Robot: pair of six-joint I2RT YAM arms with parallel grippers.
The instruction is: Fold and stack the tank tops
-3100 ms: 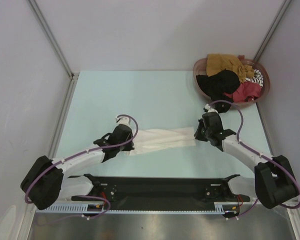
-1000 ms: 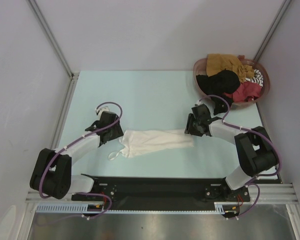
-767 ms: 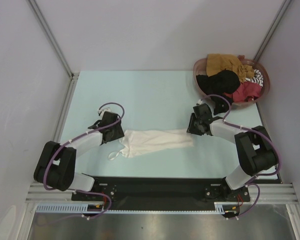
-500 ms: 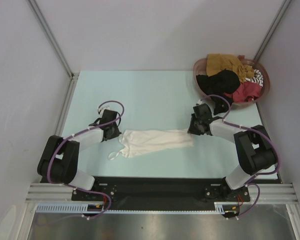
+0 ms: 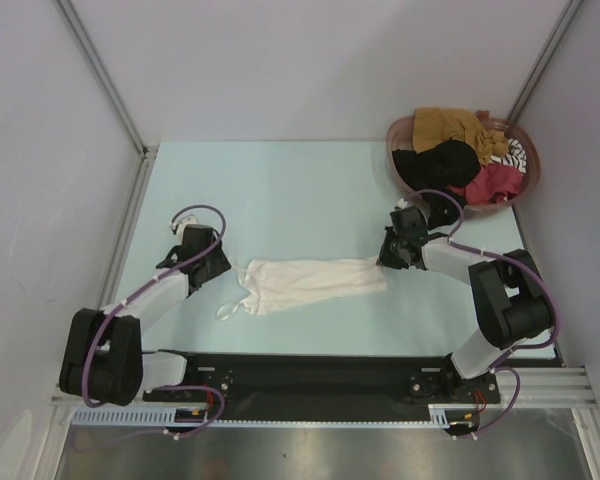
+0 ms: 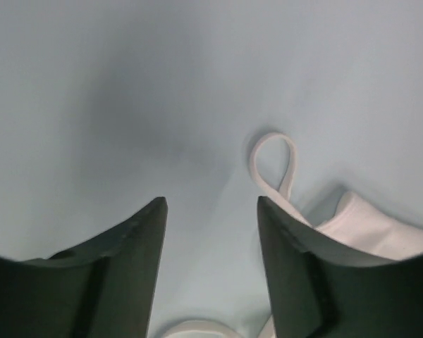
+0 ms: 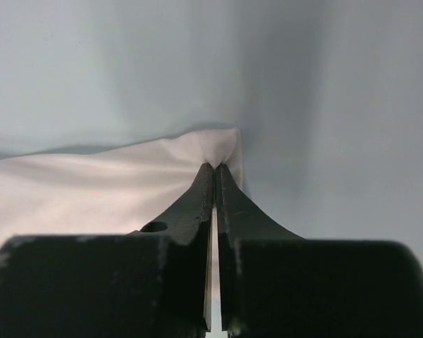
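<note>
A white tank top (image 5: 315,282) lies flat and long across the table's middle, with a strap loop (image 5: 227,312) trailing off its left end. My right gripper (image 5: 387,259) is shut on the top's far right corner, and the right wrist view shows the cloth (image 7: 113,190) pinched at the tips of the gripper (image 7: 216,167). My left gripper (image 5: 220,266) stands open just left of the top, holding nothing. In the left wrist view this gripper (image 6: 211,204) hangs over bare table, with a strap loop (image 6: 273,163) and the white cloth (image 6: 381,236) to its right.
A round reddish-brown basket (image 5: 392,150) sits at the back right corner. It holds a mustard tank top (image 5: 448,122), a black one (image 5: 435,165), a red one (image 5: 500,183) and a striped one (image 5: 516,152). Walls and metal rails close in both sides.
My right gripper has closed on the white top's corner. The left gripper shut briefly, opened again and drew back to the left, away from the top's strap end.
</note>
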